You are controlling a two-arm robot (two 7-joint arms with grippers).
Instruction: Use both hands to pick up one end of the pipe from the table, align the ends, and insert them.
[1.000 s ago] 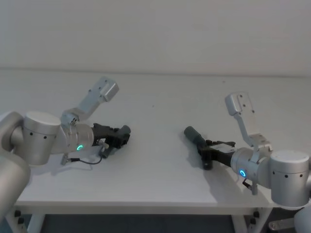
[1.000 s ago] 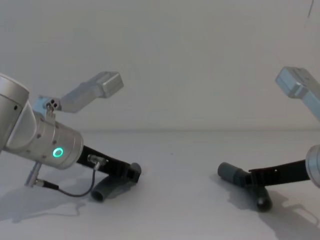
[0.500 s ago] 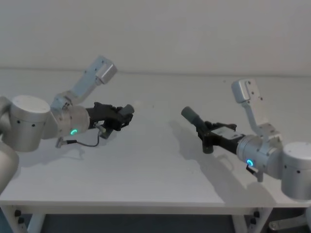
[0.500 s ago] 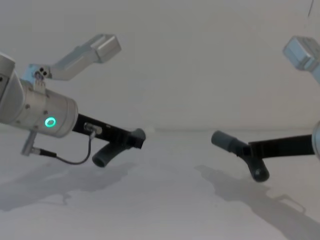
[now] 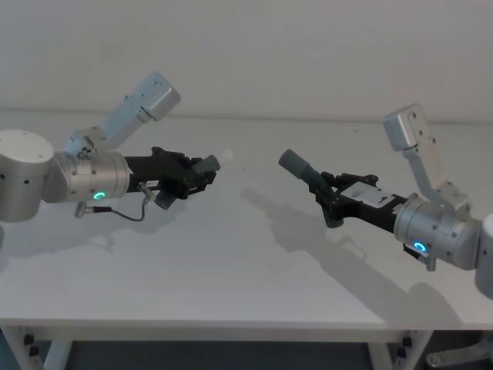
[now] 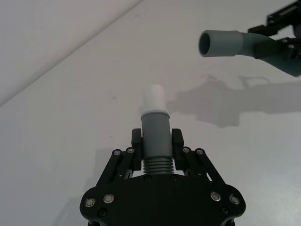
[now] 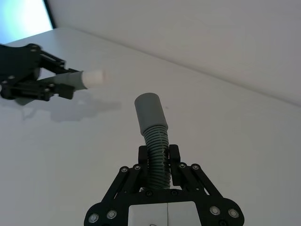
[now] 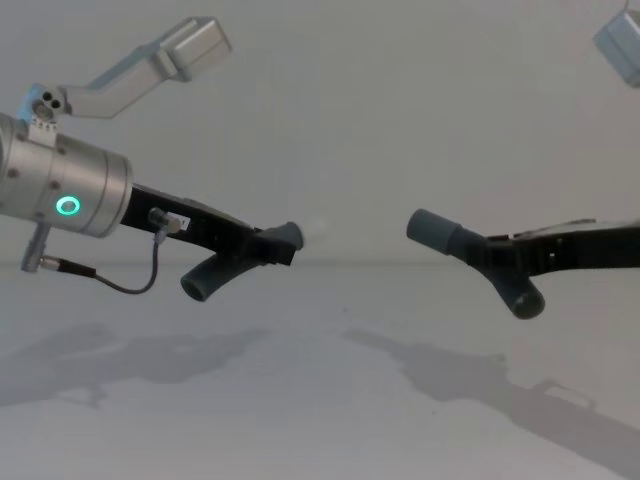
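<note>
Left wrist view: my left gripper [image 6: 156,147] is clamped on the smooth grey collar of the tipped piece [image 6: 155,128], a finger pressed against each side.
Tipped piece: its long axis runs straight out from between the fingers. The white tip [image 6: 154,98] leads, pointing across toward my right arm. In the chest view the rear end hangs down below the gripper.
Right gripper [image 5: 327,194]: I see it pinched on the ribbed part of the sleeve piece [image 7: 155,141].
Sleeve piece: the sleeve [image 5: 296,164] points up and toward my left side, open mouth forward. The rear end bends down under the gripper.
Ends: they face each other with a clear gap between. From the left wrist the sleeve sits off to one side of the tip's axis, so the two axes are not in line.
Table [image 5: 246,270]: both pieces are held in the air above it.
</note>
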